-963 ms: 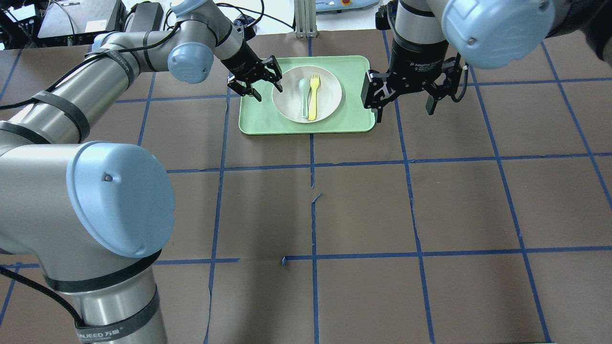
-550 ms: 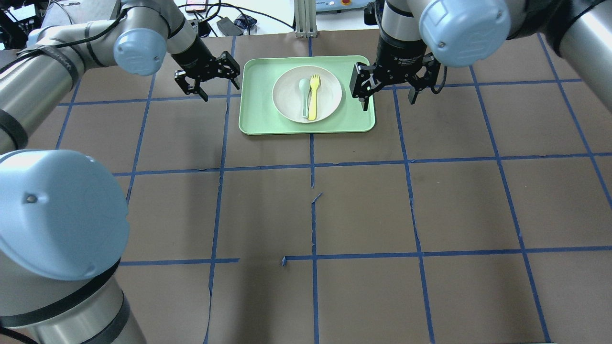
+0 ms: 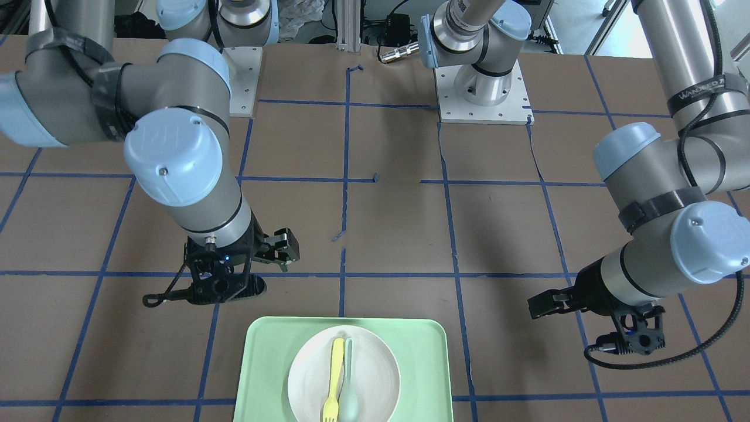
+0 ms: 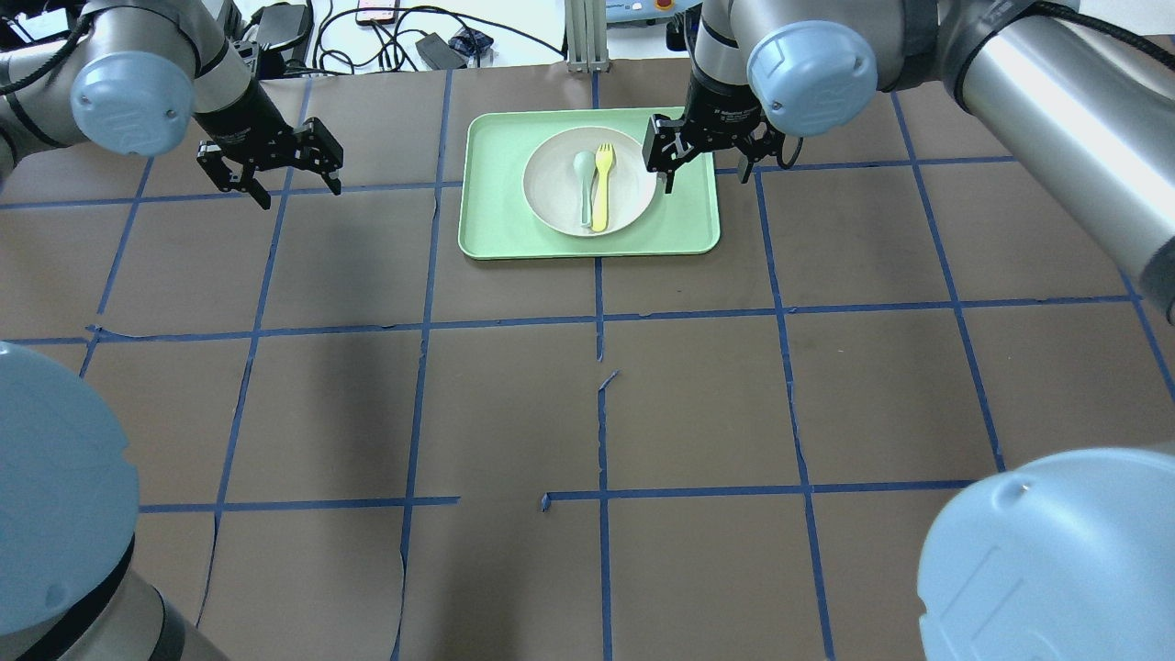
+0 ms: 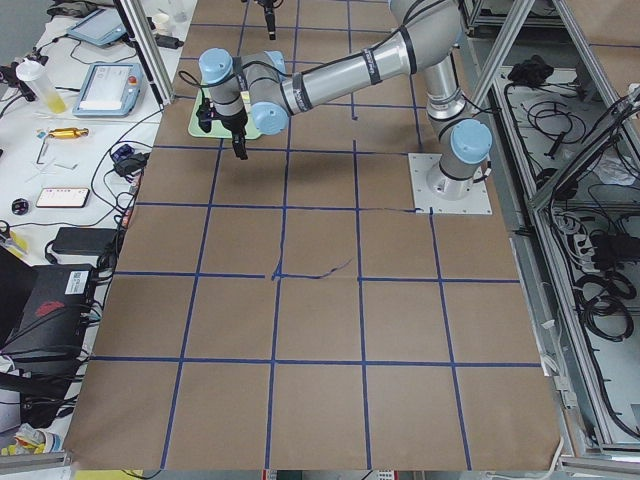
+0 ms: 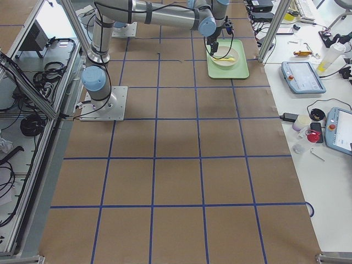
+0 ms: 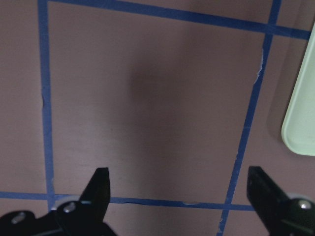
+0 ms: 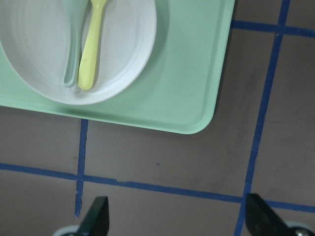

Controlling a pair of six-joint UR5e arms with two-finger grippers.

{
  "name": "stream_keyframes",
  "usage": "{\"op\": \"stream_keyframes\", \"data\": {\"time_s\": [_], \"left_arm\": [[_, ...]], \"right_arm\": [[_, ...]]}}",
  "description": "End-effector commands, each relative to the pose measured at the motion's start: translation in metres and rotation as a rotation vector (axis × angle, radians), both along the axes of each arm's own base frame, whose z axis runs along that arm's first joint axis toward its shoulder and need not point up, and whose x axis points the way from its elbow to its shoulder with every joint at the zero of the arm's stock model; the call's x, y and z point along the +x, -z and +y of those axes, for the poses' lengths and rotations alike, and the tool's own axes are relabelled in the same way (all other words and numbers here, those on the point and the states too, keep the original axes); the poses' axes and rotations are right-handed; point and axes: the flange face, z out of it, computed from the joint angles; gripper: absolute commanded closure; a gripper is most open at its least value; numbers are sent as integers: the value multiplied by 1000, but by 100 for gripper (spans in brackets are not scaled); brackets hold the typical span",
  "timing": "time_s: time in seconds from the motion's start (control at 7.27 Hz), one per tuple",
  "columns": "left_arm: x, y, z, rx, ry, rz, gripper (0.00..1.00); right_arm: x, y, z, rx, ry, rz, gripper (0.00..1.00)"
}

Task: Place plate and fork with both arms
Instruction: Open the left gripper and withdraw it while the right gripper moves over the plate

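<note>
The off-white plate [image 4: 633, 188] lies in the mint-green tray [image 4: 496, 229] at the far middle of the table. The pale-yellow fork [image 4: 602, 188] lies on the plate, next to a grey-green spoon [image 4: 584, 184]. My right gripper [image 4: 705, 179] is open and empty, above the tray's right edge just right of the plate. Its wrist view shows the plate [image 8: 128, 39], the fork [image 8: 92, 49] and the tray [image 8: 187, 93] ahead of its open gripper [image 8: 177, 209]. My left gripper [image 4: 301, 196] is open and empty over bare table, well left of the tray.
Brown table cover with blue tape grid lines [image 4: 601, 317]. The left wrist view shows only table and a corner of the tray [image 7: 301, 128]. Cables and devices lie beyond the far table edge [image 4: 441, 46].
My left gripper has moved left, from the plate's left rim out over bare table. My right gripper has moved left, from beside the tray to over its right edge. Both stayed open.
</note>
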Motion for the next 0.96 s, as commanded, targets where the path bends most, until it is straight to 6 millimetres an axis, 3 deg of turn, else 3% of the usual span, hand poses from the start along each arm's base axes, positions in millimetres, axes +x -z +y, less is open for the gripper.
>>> {"op": "stream_keyframes", "data": {"time_s": [0.0, 0.14, 0.28, 0.83], "left_arm": [[-6, -1, 22, 11, 5, 0, 0], [-6, -4, 23, 6, 5, 1, 0], [-5, -6, 23, 2, 5, -1, 0], [-6, -4, 27, 0, 8, -2, 0]], "right_arm": [[15, 16, -50, -58, 0, -5, 17], [23, 33, -58, -42, 30, -8, 18], [32, 39, -58, -46, 72, -14, 49], [74, 85, -101, -67, 214, -33, 45]]}}
